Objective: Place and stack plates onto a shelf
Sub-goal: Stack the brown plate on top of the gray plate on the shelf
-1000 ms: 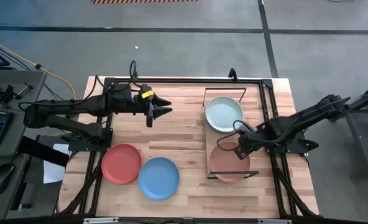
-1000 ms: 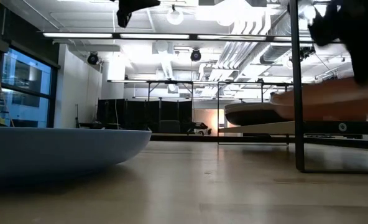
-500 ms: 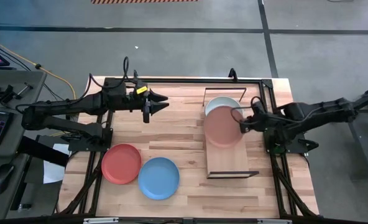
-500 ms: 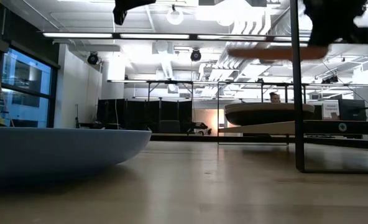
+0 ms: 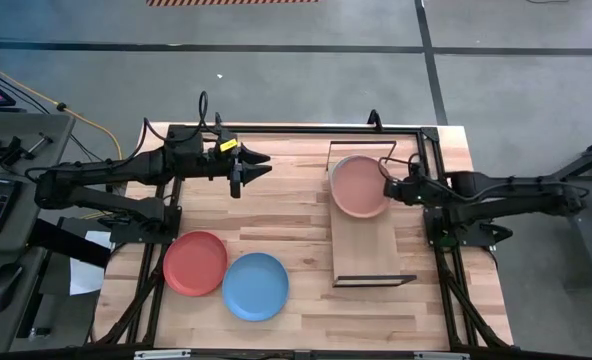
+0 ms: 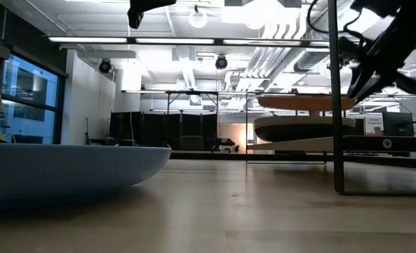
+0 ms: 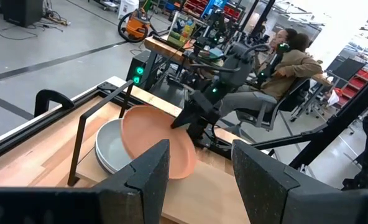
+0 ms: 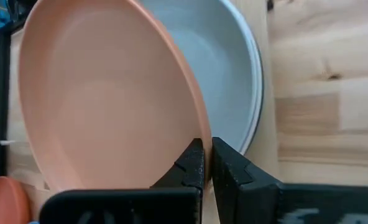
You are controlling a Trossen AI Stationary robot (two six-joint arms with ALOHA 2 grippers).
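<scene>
Salmon pink plate pinched by its rim in the closed right tool, hovering over pale plate on shelf; red and blue plates left on tabletop, left tool open, empty.

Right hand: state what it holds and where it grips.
The right hand pinches the salmon pink plate by its rim, on the edge nearest that arm, holding it over the pale plate on the shelf.
</scene>
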